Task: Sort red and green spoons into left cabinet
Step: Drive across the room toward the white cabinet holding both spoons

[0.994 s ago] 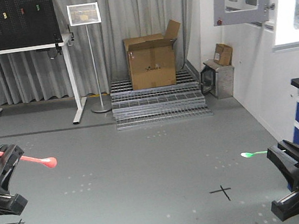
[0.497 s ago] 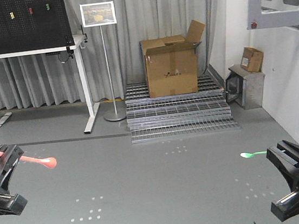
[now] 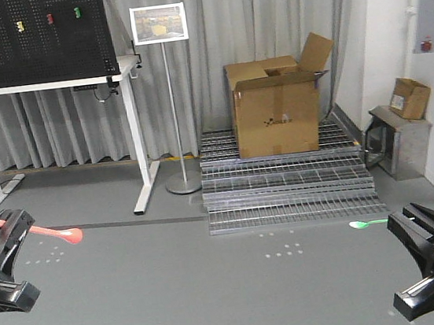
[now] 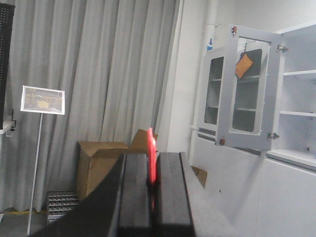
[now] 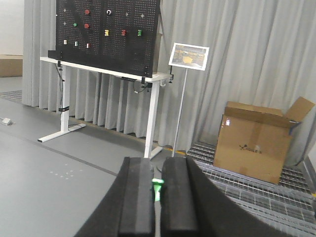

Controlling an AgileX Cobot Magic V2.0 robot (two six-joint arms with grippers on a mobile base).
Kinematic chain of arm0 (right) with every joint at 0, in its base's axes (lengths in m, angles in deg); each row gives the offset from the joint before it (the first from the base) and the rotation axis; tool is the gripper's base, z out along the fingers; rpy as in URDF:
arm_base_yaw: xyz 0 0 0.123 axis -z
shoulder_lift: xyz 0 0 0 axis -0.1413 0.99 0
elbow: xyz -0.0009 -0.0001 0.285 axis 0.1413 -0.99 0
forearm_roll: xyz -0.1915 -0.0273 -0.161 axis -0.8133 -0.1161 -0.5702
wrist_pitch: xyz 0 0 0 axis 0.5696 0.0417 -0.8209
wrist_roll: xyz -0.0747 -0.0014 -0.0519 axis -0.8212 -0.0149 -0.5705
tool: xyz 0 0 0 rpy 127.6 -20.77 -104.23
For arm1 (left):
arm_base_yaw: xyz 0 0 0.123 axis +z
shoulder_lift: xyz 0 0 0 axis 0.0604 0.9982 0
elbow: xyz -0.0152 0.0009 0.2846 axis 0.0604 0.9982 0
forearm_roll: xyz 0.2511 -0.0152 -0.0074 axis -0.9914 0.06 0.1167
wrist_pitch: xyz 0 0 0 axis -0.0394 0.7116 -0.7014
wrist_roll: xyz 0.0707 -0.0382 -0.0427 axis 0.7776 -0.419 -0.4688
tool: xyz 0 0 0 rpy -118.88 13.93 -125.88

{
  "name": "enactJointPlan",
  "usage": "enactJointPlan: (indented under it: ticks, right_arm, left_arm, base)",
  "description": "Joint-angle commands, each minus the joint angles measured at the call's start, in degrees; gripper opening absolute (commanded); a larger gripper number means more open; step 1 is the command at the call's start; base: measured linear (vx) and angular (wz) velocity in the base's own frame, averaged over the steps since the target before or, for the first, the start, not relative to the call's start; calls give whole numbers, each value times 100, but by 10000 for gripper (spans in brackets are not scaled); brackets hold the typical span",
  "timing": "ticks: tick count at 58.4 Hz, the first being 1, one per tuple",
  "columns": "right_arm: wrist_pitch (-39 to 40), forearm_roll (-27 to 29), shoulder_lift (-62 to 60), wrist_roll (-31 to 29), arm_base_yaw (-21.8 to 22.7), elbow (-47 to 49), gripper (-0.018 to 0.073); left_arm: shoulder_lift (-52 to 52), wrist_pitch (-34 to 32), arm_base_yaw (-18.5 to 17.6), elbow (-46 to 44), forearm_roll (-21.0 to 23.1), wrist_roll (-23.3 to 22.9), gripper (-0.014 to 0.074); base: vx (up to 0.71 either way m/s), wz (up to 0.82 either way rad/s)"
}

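My left gripper (image 3: 17, 225) sits at the lower left of the front view, shut on the red spoon (image 3: 55, 232), whose bowl points right over the floor. In the left wrist view the red spoon (image 4: 151, 155) stands edge-on between the closed fingers of the left gripper (image 4: 152, 163). At the lower right, my right gripper (image 3: 406, 228) is shut on the green spoon (image 3: 367, 224), whose bowl points left. In the right wrist view only a short green tip of the spoon (image 5: 157, 189) shows in the right gripper (image 5: 157, 173). The left cabinet is out of view.
Ahead are a cardboard box (image 3: 278, 111) on metal grating steps (image 3: 288, 189), a sign stand (image 3: 170, 105), and a white-legged bench with a black pegboard (image 3: 27, 35). A small metal box (image 3: 393, 141) is at the right wall. A white glass-door wall cabinet (image 4: 247, 94) shows beside the left wrist.
The whole room has slid to the right in the front view and the blue-drawered counter has left it. Both grippers keep the same pose and the same hold on their spoons.
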Motion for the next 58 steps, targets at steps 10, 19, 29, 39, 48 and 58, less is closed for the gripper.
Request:
enactJointPlan:
  ticks: [10, 19, 29, 39, 48, 58]
  right_arm:
    - [463, 77, -99, 3, 5, 145, -9]
    - [463, 77, -99, 3, 5, 145, -9]
    - [463, 77, -99, 3, 5, 145, -9]
    - [463, 77, -99, 3, 5, 145, -9]
    - [463, 77, -99, 3, 5, 145, -9]
    - [463, 77, -99, 3, 5, 145, -9]
  left_arm:
    - [-175, -1313, -11, -122, 152, -40, -7]
    - [-175, -1313, -11, -122, 152, -40, -7]
    - [-175, -1313, -11, -122, 152, -40, -7]
    - [-175, -1313, -11, -122, 152, -40, -7]
    - [-175, -1313, -11, -122, 146, -40, -7]
    - [-175, -1313, -11, -122, 154, -40, -7]
  base:
    - [52, 17]
    - [51, 25]
    - [50, 26]
    - [49, 12]
    - [49, -2]
    - [49, -12]
